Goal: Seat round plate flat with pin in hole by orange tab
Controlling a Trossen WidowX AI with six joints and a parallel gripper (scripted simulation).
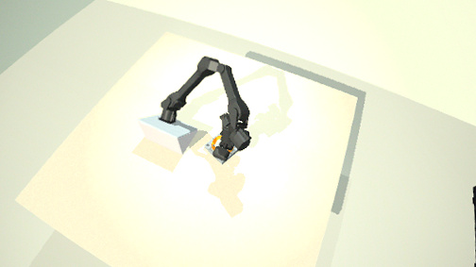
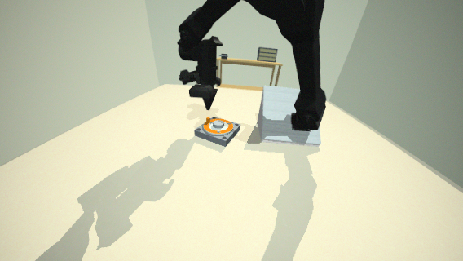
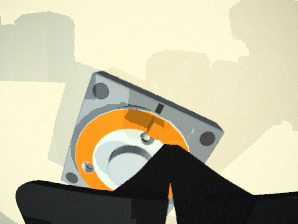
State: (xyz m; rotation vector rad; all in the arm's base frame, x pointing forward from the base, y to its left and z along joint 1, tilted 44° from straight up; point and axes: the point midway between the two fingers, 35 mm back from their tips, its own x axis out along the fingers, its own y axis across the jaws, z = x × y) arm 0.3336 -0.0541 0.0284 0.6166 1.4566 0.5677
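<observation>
The round plate (image 3: 109,152) lies on the grey base (image 3: 189,119), ringed around the central post (image 2: 218,124), and the base rests on the pale surface (image 2: 244,196). The gripper (image 2: 208,102) hangs just above the base, fingers closed on nothing. The plate looks rigid, light and thin (probably free to turn on the post), so a grasp seems needless; pushing sideways on the raised orange tab (image 3: 143,119), near the base's far edge, should suit best.
</observation>
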